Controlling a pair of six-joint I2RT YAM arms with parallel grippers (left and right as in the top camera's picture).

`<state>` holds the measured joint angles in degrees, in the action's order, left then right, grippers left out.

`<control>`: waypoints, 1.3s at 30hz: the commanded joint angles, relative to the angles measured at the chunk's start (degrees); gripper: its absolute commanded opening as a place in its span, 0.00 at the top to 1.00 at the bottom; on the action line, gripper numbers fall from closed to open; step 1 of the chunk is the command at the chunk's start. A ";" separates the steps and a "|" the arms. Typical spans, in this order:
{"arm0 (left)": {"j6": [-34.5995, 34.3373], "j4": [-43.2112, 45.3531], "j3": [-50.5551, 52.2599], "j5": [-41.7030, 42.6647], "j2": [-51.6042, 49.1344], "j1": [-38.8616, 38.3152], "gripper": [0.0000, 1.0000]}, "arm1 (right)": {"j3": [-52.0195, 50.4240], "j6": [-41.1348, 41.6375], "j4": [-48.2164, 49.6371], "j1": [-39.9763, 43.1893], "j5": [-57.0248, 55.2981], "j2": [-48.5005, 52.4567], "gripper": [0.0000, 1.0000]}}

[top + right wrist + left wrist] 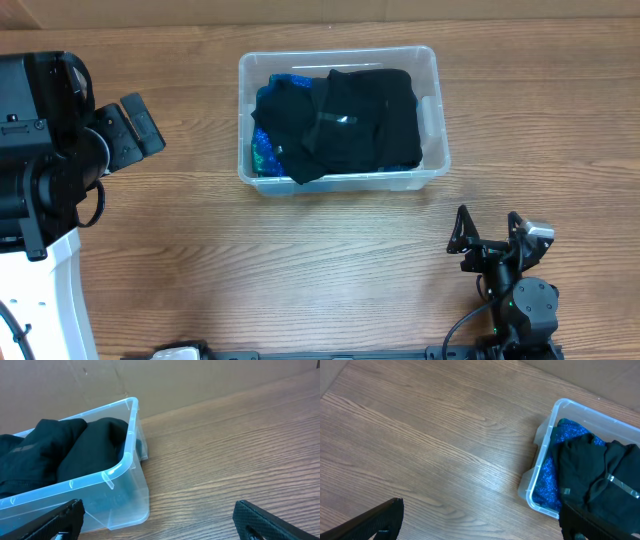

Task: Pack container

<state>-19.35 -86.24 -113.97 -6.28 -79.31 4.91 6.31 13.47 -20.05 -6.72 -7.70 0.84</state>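
Note:
The clear plastic container [430,110] stands at the back middle of the table. It holds a black garment [350,120] on top of a sparkly blue one [263,150]. My left gripper [133,128] is open and empty at the left, apart from the container. My right gripper [490,235] is open and empty at the front right, below the container's right corner. The left wrist view shows the container [547,442] with the blue cloth [547,482] and black cloth [592,467]. The right wrist view shows the container's near corner [131,467] and black cloth [75,445].
The wooden table [300,260] runs all round the container. A brown cardboard wall [150,380] stands along the back edge. My left arm's black and white forearm and wrist fill the left side.

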 commanded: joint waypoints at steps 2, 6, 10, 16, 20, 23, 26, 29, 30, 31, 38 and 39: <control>0.04 -0.13 -0.17 -0.72 -0.09 -0.02 0.00 | -0.39 0.22 0.74 0.37 0.33 -0.68 0.00; 0.04 -0.13 -0.17 -0.74 -0.09 -0.02 0.00 | -0.39 0.22 0.74 0.37 0.33 -0.68 0.00; 0.04 -0.15 -0.17 -0.72 -0.09 -0.02 0.00 | -0.39 0.24 0.74 0.37 0.31 -0.68 0.00; 0.04 -0.13 -0.17 -0.74 -0.09 -0.02 0.00 | -0.39 0.22 0.74 0.37 0.33 -0.68 0.00; 0.26 -0.35 -0.15 -1.22 0.26 0.02 0.00 | -0.39 0.22 0.74 0.37 0.31 -0.68 0.00; 0.90 -0.24 0.11 -2.75 3.93 0.04 0.00 | -0.39 0.22 0.74 0.37 0.33 -0.68 0.00; 5.77 6.45 5.25 1.73 11.54 -0.02 0.00 | -0.39 0.22 0.74 0.37 0.33 -0.68 0.00; 16.04 21.66 18.38 14.80 21.70 -0.02 0.00 | -0.39 0.22 0.74 0.37 0.31 -0.68 0.00; 17.90 26.51 24.50 17.40 25.86 -0.02 0.00 | -0.39 0.22 0.74 0.37 0.31 -0.68 0.00; 18.12 29.40 29.27 17.92 28.96 -0.02 0.00 | -0.39 0.22 0.74 0.37 0.33 -0.68 0.00; 18.03 41.59 57.94 19.50 46.40 -0.02 0.00 | -0.39 0.22 0.74 0.37 0.31 -0.68 0.00; 17.88 43.71 62.97 19.93 49.64 -0.04 0.00 | -0.39 0.22 0.74 0.37 0.31 -0.68 0.00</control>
<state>-2.96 -45.91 -60.69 10.72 -36.05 4.91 6.24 13.50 -19.57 -6.72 -7.66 0.84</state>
